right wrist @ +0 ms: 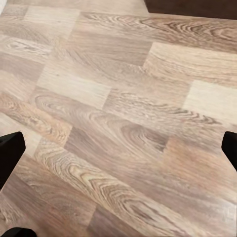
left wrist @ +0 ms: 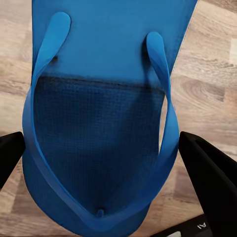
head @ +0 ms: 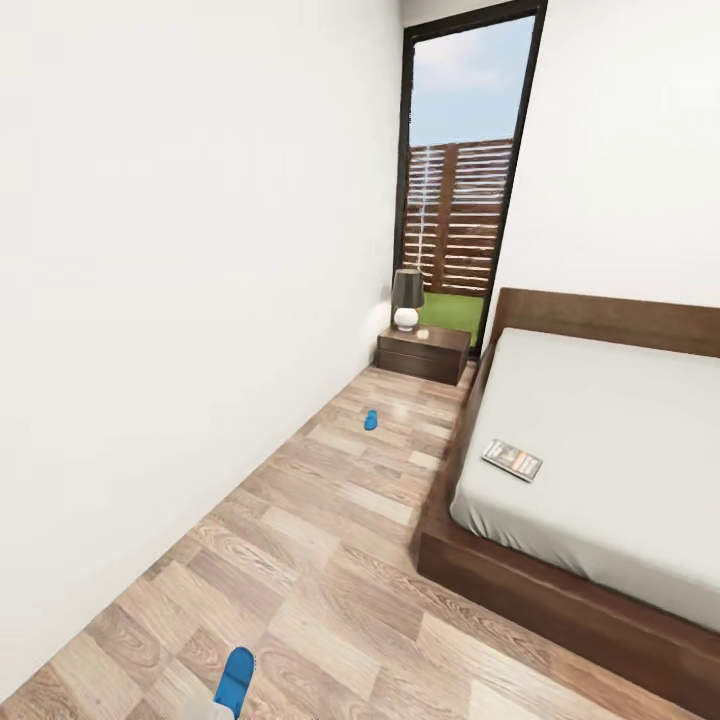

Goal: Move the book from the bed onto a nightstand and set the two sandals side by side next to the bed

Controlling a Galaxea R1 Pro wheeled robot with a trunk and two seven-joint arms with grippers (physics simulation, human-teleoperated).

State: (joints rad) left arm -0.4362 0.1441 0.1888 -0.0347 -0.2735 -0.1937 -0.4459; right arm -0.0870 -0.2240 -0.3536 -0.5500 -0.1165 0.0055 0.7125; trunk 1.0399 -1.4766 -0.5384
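One bright-blue sandal [left wrist: 108, 59] sits between the black fingers [left wrist: 210, 177] of my left gripper [left wrist: 106, 163], which is shut on its sides. This same sandal [head: 236, 680] shows at the near edge of the head view, over the wood floor. The other sandal [head: 371, 420] lies on the floor farther ahead, towards the nightstand [head: 424, 354]. The book [head: 512, 460] lies on the grey mattress of the bed [head: 560, 590], near its left side. My right gripper [right wrist: 118, 153] hangs open over bare floor planks with nothing between its fingers.
A lamp [head: 407, 298] with a dark shade stands on the nightstand in front of a tall black-framed window [head: 460, 190]. A white wall [head: 180, 300] runs along the left, leaving a floor aisle between it and the bed frame.
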